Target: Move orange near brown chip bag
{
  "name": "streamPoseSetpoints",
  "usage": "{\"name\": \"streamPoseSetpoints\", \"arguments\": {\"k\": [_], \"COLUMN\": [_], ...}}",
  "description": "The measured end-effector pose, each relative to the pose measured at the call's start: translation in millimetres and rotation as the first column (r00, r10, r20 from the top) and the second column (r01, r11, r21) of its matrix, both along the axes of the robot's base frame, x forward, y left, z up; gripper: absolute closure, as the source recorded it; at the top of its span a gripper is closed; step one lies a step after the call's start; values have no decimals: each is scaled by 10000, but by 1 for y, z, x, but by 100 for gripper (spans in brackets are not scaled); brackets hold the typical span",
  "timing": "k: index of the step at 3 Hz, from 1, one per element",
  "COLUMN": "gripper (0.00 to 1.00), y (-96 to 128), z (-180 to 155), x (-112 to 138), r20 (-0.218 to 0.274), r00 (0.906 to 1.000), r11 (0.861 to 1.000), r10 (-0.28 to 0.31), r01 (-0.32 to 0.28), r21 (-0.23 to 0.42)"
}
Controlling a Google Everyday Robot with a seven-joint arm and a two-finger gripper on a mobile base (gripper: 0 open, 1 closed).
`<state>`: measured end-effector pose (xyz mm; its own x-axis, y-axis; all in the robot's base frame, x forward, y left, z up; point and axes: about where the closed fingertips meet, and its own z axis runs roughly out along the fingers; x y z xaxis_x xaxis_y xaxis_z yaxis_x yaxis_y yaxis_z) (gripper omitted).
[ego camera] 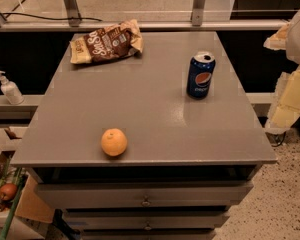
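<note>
The orange (pixel 114 142) is a small round fruit that sits near the front edge of the grey table top (pixel 150 109), left of centre. The brown chip bag (pixel 106 43) lies flat at the far left corner of the table, with white lettering on top. The two are far apart, with open table between them. My gripper (pixel 284 111) shows as pale cream and yellow parts at the right edge of the view. It is beyond the table's right side, well away from the orange, and holds nothing that I can see.
A blue soda can (pixel 200 76) stands upright on the right half of the table. Drawers (pixel 146 196) sit under the top. A white pump bottle (pixel 9 88) stands on a ledge to the left. A cardboard box with a reddish fruit (pixel 7 191) lies on the floor at lower left.
</note>
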<state>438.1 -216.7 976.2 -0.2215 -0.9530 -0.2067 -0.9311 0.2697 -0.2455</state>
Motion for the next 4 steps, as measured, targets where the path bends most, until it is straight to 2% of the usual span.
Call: {"name": "streamPoseSetpoints", "arguments": {"k": [1, 2, 3, 4], "gripper": [0, 0, 0, 0], "y": [3, 19, 49, 83], "z": [-2, -17, -34, -51], "x": [1, 6, 6, -2], "r20": [140, 244, 185, 208], "r00": [9999, 9984, 9921, 9822], "r11": [9999, 9961, 9781, 9370], "r10": [82, 513, 1238, 1867], "r01": [-84, -529, -1252, -1844], "r21": [93, 711, 1662, 2966]}}
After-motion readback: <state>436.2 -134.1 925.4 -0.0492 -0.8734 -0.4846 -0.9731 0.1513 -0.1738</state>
